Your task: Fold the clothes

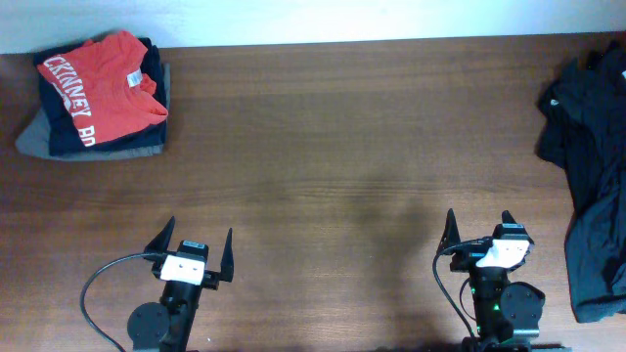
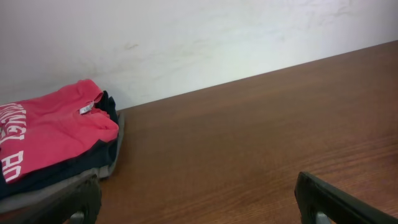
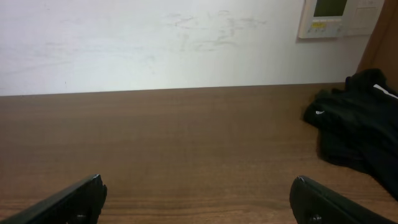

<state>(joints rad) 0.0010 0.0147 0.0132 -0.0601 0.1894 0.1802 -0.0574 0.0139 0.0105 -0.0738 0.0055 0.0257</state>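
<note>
Leftmost, a folded stack [image 1: 59,137] is sitting at the far left corner of the wooden table [image 1: 323,147], with a red shirt [image 1: 98,83] bearing white lettering lying on top of darker folded layers. Nearer the front edge, the left gripper [image 1: 199,240] is waiting with its jaws spread fully apart and gripping nothing; only bare wood is showing between its fingers in the wrist view.

Further right, the right gripper [image 1: 480,223] is standing just as wide and is likewise carrying nothing. The unfolded clothes [image 1: 592,166], a crumpled heap of black and dark garments, are lying along the table's right edge, their long axis running from the far edge back toward the robot.

From the right gripper the heap is lying ahead and to the right, near but not touching. From the left gripper it is sitting well apart, across the table. So the right arm is looking like the nearer one, and the first reach is probably calling for an outward swing to the right. Which garment is lying uppermost I cannot tell, since the dark folds are blending together.
</note>
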